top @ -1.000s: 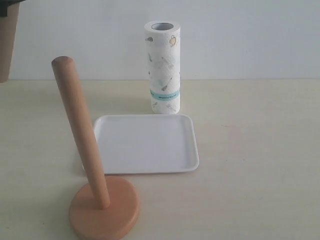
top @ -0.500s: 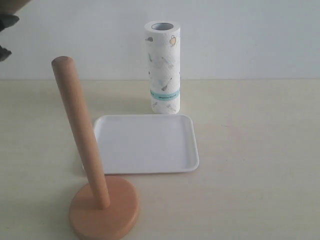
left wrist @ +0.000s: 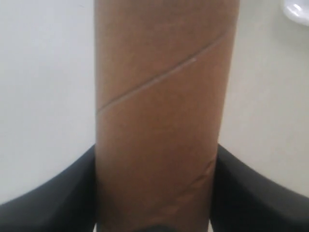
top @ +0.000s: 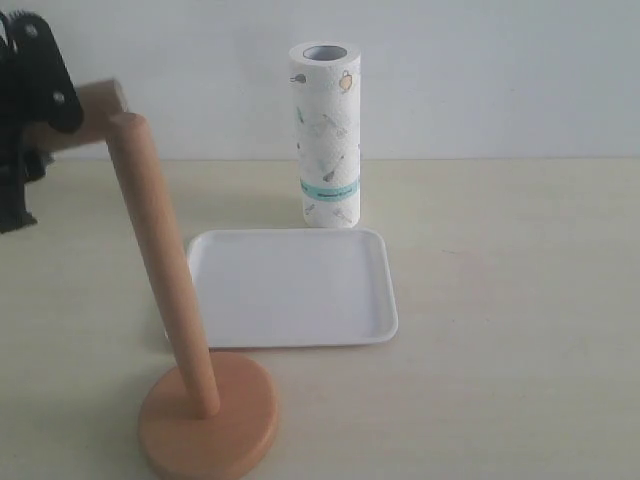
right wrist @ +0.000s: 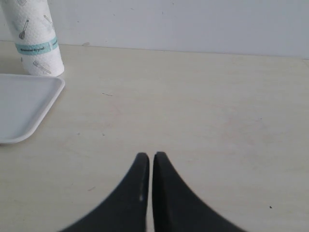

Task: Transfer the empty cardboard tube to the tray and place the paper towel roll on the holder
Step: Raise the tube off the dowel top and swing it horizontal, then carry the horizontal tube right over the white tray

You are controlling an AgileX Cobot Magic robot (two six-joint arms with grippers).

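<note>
Far left, raised above the table: left gripper [top: 48,100], black, clamped on the empty cardboard tube [top: 100,100]. In the left wrist view, both fingers [left wrist: 58,193] press the tube's brown sides, with the spiral seam showing. In the exterior view the tube's long axis runs near level, rising slightly to the right. Its free end points right and overlaps the rounded top of the holder [top: 165,270]; contact cannot be told. The holder stands on its disc base at the near left, and its pole reads as leaning, top to the left, in this view. Behind the base and slightly to its right lies the tray [top: 290,290], flat, white and bare. Behind the tray's far edge the paper towel roll [top: 325,135] stands upright, axis vertical, open core up, teal band low. Right gripper [right wrist: 147,159]: seen in its wrist view only, jaws drawn together to a thin slit, holding nothing, over bare table right of the tray. Surface: pale cream tabletop, faintly scuffed. Backdrop: plain white wall.
</note>
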